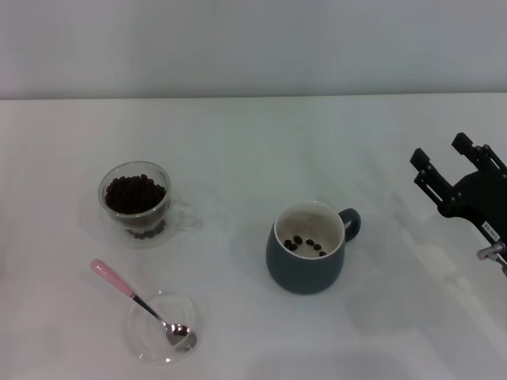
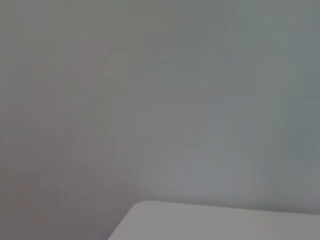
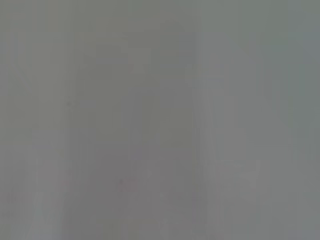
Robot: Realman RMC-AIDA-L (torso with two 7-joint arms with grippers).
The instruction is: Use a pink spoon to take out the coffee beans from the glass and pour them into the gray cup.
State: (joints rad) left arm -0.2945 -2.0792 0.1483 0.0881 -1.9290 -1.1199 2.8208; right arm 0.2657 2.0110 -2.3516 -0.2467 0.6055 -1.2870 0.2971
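The pink spoon (image 1: 136, 302) lies at lower left, its bowl in a clear dish (image 1: 150, 343). It looks light, stiff and slippery; take the pink handle. The right gripper (image 1: 447, 167), at the right edge, is spread and empty.

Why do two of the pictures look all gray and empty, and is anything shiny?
Left wrist view: just a plain gray wall and a pale table corner, nothing else to see. Right wrist view: only flat gray. Head view: even, soft light with faint shadows; the pink spoon glints at its metal bowl, and the glass shows small reflections.
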